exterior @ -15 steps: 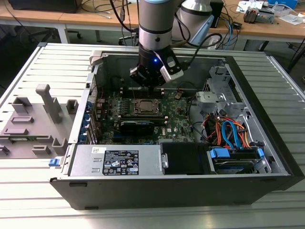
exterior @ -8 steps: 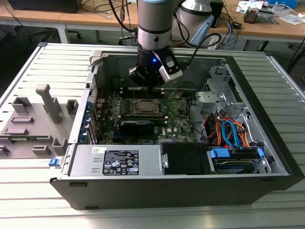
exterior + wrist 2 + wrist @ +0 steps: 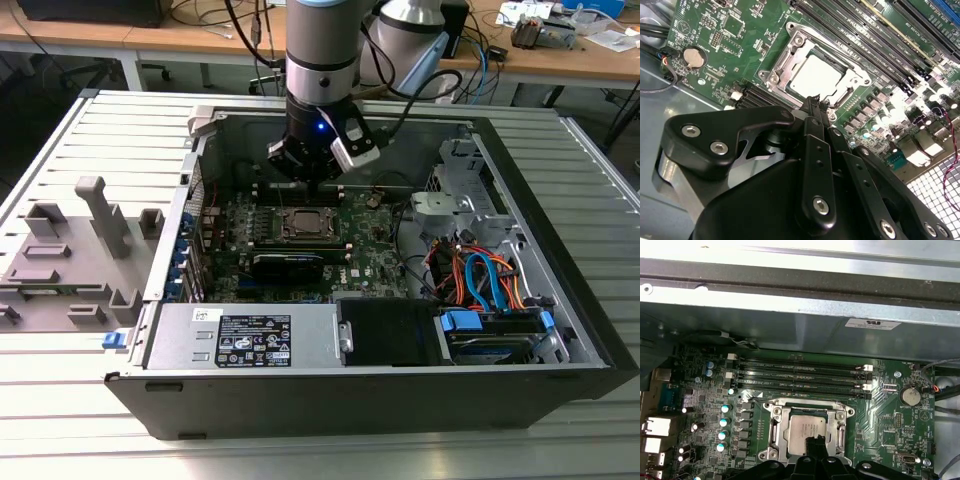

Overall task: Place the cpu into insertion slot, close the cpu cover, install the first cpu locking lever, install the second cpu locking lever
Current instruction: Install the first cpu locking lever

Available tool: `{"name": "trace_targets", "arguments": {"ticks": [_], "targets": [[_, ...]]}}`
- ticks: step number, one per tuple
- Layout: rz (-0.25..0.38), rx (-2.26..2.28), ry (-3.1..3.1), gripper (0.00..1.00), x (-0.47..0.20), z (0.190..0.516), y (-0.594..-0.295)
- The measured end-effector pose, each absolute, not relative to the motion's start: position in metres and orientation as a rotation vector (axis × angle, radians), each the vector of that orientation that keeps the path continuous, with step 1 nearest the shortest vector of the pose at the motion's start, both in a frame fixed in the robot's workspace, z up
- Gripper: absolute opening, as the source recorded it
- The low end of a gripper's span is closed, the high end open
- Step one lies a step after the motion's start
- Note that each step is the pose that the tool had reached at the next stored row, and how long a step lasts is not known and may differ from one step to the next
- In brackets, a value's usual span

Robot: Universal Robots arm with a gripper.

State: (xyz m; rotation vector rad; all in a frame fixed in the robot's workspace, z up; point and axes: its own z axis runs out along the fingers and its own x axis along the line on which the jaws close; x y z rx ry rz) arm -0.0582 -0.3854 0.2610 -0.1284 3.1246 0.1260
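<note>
The pincer (image 3: 816,102), fingers pressed together and apparently empty, hovers at the cover's (image 3: 790,57) edge; the chip (image 3: 815,75) sits seated beneath. Press squarely, gently.

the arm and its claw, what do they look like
The arm is a silver-grey tube with a black band and a small blue light low on the wrist. The claw is matte black, built of linked bars with silver screw heads. Black cables trail behind it.
</note>
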Motion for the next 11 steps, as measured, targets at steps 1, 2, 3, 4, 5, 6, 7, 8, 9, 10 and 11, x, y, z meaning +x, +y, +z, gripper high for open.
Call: {"name": "trace_targets", "arguments": {"ticks": [1,2,3,4,5,6,7,8,9,10,11], "targets": [[0.126,-0.128,3.124,0.11,-0.0585,0.2610,-0.3854],[0.126,-0.128,3.124,0.11,-0.0589,0.2610,-0.3854],[0.126,-0.128,3.124,0.11,-0.0592,0.2610,-0.3854],[0.126,-0.128,3.124,0.11,-0.0595,0.2610,-0.3854],[0.126,-0.128,3.124,0.11,-0.0598,0.2610,-0.3854],[0.126,-0.128,3.124,0.11,-0.0602,0.2610,-0.3854],[0.126,-0.128,3.124,0.11,-0.0605,0.2610,-0.3854],[0.126,-0.128,3.124,0.11,-0.0609,0.2610,-0.3854],[0.126,-0.128,3.124,0.11,-0.0612,0.2610,-0.3854],[0.126,-0.128,3.124,0.11,-0.0615,0.2610,-0.3854],[0.126,-0.128,3.124,0.11,-0.0617,0.2610,-0.3854]]}}
